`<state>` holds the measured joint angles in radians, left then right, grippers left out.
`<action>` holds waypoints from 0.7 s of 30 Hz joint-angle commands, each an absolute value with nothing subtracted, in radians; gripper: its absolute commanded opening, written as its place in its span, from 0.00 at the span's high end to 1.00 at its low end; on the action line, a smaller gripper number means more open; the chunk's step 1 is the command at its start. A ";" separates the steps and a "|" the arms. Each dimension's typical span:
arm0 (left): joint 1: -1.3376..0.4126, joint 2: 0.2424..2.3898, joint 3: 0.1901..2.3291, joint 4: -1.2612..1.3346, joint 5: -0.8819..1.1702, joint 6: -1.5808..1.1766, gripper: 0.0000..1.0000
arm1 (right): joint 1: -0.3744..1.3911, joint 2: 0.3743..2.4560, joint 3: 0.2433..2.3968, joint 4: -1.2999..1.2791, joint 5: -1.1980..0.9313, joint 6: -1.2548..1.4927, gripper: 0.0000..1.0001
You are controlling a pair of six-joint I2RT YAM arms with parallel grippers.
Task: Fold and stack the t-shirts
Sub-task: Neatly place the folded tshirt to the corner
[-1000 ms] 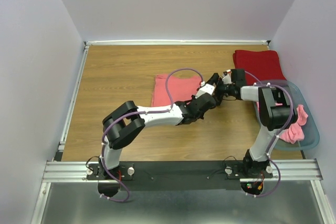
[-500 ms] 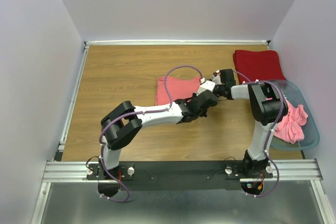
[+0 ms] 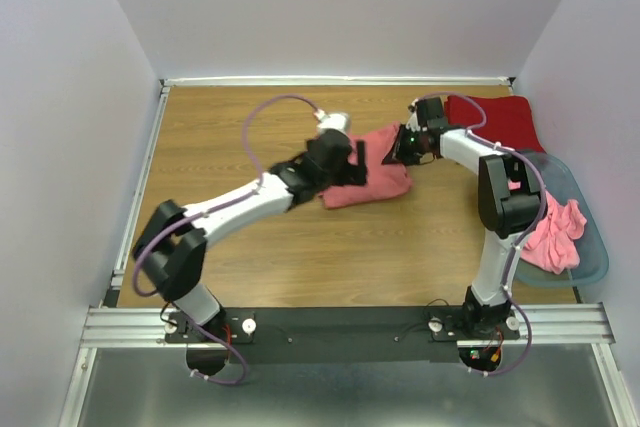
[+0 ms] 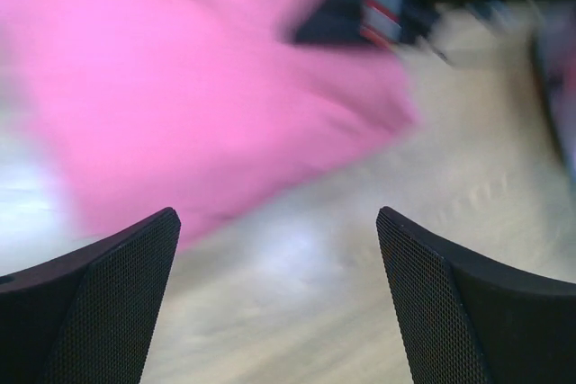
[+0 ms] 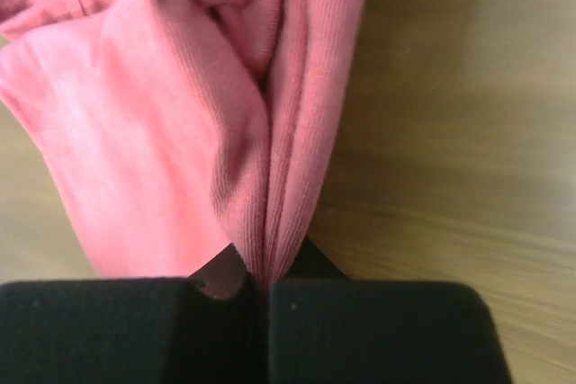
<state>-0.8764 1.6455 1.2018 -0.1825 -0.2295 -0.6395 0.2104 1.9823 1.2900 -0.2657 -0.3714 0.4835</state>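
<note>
While the salmon-pink t-shirt lies rumpled near the middle of the desk, its right-hand edge is gathered into folds and pinched in the right claw. The right wrist view shows that claw pressed together on a ridge of the cloth, with bare wood beside it. At the shirt's left side sits the left claw. In the left wrist view its fingers are spread wide with nothing between them, and the pink cloth shows blurred just ahead over the wood. This claw does not touch the shirt. A deep red t-shirt lies folded at the far right corner of the desk, just beyond the right claw. Nearer, at the desk's right edge, stands a grey-blue basket holding more crumpled pink t-shirts
</note>
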 commanded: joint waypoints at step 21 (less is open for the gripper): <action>-0.241 1.181 0.836 -0.238 -0.048 -0.462 0.01 | 0.161 2.171 2.008 -0.818 0.437 -0.207 0.99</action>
